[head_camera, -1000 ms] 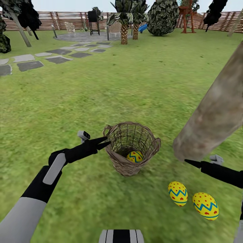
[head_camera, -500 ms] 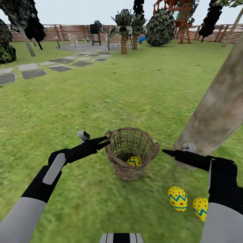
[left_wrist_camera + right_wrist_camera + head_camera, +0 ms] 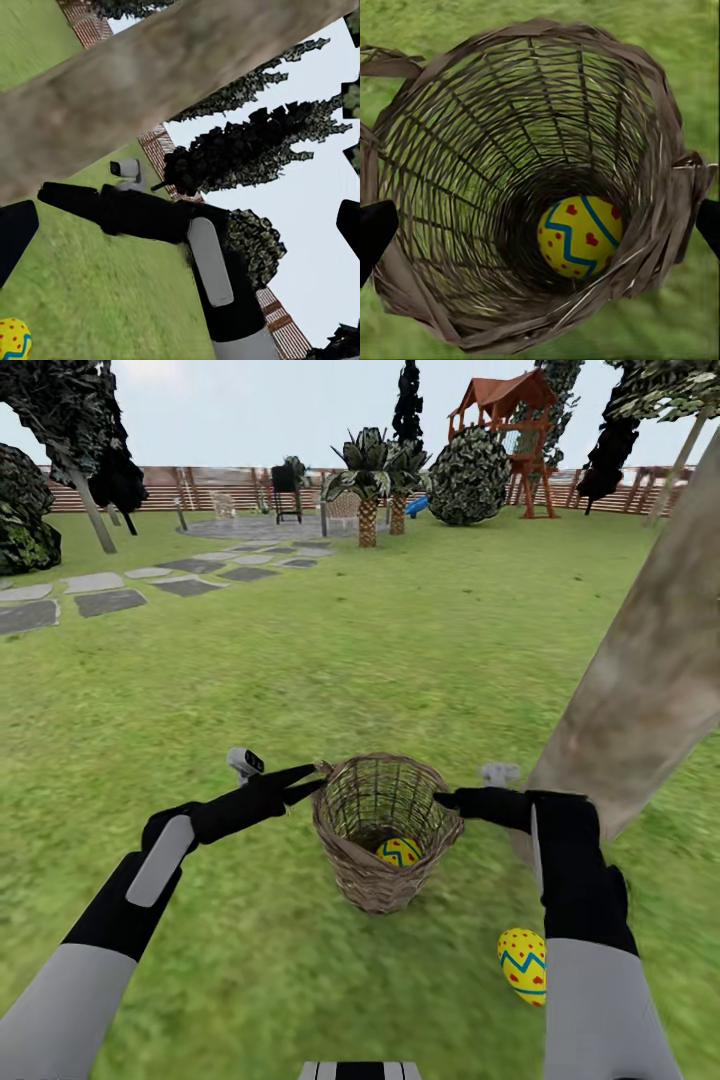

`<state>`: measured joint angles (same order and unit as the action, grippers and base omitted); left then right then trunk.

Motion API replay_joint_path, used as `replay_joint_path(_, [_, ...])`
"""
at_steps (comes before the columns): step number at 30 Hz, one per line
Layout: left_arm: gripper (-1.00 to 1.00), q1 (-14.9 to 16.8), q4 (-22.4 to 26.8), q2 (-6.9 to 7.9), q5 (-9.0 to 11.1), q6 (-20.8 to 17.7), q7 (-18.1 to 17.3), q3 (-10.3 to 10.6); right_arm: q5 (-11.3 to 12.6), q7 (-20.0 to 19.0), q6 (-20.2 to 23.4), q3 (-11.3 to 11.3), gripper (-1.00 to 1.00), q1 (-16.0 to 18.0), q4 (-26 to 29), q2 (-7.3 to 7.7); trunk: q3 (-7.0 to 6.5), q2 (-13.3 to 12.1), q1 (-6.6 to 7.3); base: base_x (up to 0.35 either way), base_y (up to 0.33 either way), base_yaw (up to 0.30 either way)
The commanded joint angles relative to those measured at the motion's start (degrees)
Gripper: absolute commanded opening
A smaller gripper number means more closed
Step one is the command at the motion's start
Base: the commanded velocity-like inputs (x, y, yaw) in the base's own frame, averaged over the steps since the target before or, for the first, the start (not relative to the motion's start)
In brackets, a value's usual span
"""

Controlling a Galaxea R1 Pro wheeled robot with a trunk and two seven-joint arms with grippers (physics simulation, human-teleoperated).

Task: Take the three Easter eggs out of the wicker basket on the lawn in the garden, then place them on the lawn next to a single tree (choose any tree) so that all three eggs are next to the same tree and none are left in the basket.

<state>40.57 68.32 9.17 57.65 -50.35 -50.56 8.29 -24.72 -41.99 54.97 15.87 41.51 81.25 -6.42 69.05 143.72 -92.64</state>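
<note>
basket (image 3: pixel 385 830) of brown wicker stands on the lawn (image 3: pixel 350 640) directly under the right gripper (image 3: pixel 447 801), whose spread fingers frame the rim and the one egg (image 3: pixel 579 234) at the bottom. left gripper (image 3: pixel 300 780) hovers just beside the opposite rim, fingers parted. another egg (image 3: pixel 524 964) lies beneath the right forearm, near the tree trunk (image 3: pixel 650 680).

One egg (image 3: pixel 399 851) in basket (image 3: pixel 385 880); second egg (image 3: pixel 523 965) on lawn (image 3: pixel 300 660) right, near tree (image 3: pixel 650 680)
</note>
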Motion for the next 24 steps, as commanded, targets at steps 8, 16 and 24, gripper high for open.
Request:
replay_joint_path(8, [1.0, 0.04, -6.96, 1.52, 0.05, 0.0, -0.2, -9.5, -0.42, 23.1, 0.53, -9.95, 1.0, 0.06, -0.41, -1.6, 0.04, 0.02, 0.01, 0.0, 0.0, 0.0])
replay_joint_path(16, [1.0, 0.04, -9.43, 8.49, 0.43, -0.09, -0.58, -11.47, -0.45, 28.4, 0.63, -12.39, 1.0, 0.06, -4.84, -1.74, 0.04, 0.02, 0.01, 0.199, 0.061, 0.0])
replay_joint_path(24, [1.0, 0.04, -10.19, 8.7, 0.45, -0.05, -0.56, -12.24, 0.09, 28.44, 2.91, -16.57, 1.0, 0.06, -9.27, -2.29, 0.04, 0.02, 0.01, 0.199, 0.071, 0.0])
